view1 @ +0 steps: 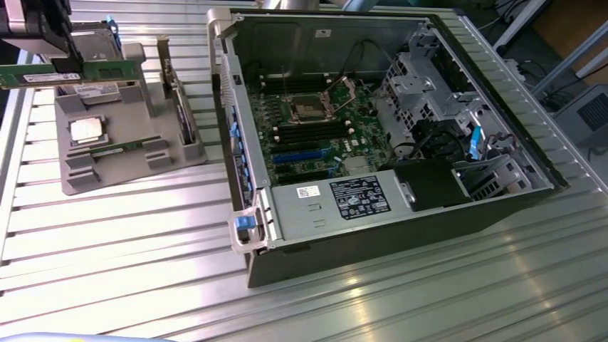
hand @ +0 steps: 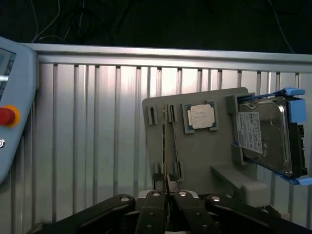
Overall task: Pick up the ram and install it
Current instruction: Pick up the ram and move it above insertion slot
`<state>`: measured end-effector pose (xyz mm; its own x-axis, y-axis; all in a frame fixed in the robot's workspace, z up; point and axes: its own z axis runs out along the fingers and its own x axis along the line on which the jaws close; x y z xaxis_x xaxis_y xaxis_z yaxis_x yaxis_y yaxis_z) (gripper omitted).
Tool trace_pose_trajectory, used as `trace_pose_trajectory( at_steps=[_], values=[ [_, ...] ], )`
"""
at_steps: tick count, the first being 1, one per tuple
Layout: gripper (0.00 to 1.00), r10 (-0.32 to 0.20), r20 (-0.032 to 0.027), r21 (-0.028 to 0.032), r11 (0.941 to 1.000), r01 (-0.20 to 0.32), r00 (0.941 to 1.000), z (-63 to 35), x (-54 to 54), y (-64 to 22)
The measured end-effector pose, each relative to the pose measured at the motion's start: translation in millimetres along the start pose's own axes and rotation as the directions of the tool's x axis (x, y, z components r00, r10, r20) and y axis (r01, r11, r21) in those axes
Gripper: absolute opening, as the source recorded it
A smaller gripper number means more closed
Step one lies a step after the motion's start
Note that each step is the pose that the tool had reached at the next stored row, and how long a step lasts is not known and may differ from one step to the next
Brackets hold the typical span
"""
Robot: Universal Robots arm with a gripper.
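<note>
Exterior view: clamping the ram [view1: 43, 75] between closed fingers [view1: 55, 51], holding it with its long edge level and its board on edge, lifted above the far end of the grey tray [view1: 133, 167]. Leaving a second ram [view1: 121, 147] lying in its groove on the tray, just beside the processor [view1: 85, 132]. Seeing the hard drive [view1: 95, 46] at the tray's far end, partly behind the lifted stick. Finding the tray resting on the ribbed tabletop [view1: 114, 242], and the open computer case [view1: 380, 242] just beside the tray, on the exterior view's right of it.

Wrist view: looking down past the fingers onto the tray, catching the gripped stick edge-on above the tray's slotted side, apart from the processor and the hard drive.

Judging from this, completing the pick-up, with installing not yet begun. Probably calling next for travelling away from the tray toward the motherboard [view1: 323, 146], beyond the tray on the exterior view's right, lining the stick up with a memory slot [view1: 304, 133], holding it square, and pressing down evenly rather than at one end.
</note>
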<state>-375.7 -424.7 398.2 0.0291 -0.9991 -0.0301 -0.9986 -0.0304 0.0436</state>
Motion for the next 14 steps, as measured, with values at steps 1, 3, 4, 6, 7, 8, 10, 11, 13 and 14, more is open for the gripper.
trace_pose_trajectory(
  at_steps=[1, 3, 4, 6, 7, 8, 10, 11, 13, 14],
  values=[
    [0.13, 0.0, 0.0002, -0.0004, 1.0, 0.0, 1.0, -0.4, 0.0, -0.7],
    [0.13, 0.0, 0.0003, -0.0012, 1.0, 0.0, 1.0, -0.7, 0.1, -3.2],
    [0.13, 0.0, 0.0004, -0.0017, 1.0, 0.0, 1.0, -0.7, 0.1, -4.6],
    [0.13, 0.0, 0.0004, -0.0042, 1.0, 0.0, 1.0, -0.9, 0.2, -9.2],
    [0.13, 0.0, 0.0005, -0.0064, 1.0, 0.0, 1.0, -1.1, 0.4, -13.5],
    [0.13, 0.0, 0.0005, -0.0074, 1.0, 0.0, 1.0, -1.2, 0.4, -15.7],
    [0.13, 0.0, 0.0006, -0.0094, 1.0, 0.0, 1.0, -1.4, 0.6, -20.4],
    [0.13, 0.0, 0.0006, -0.0101, 0.9999, 0.0, 1.0, -1.5, 0.7, -22.1],
    [0.13, 0.0, 0.0008, -0.0109, 0.9999, 0.0, 1.0, -1.6, 0.7, -23.9],
    [0.13, 0.0, 0.0008, -0.011, 0.9999, 0.0, 1.0, -1.6, 0.7, -23.9]
  ],
)
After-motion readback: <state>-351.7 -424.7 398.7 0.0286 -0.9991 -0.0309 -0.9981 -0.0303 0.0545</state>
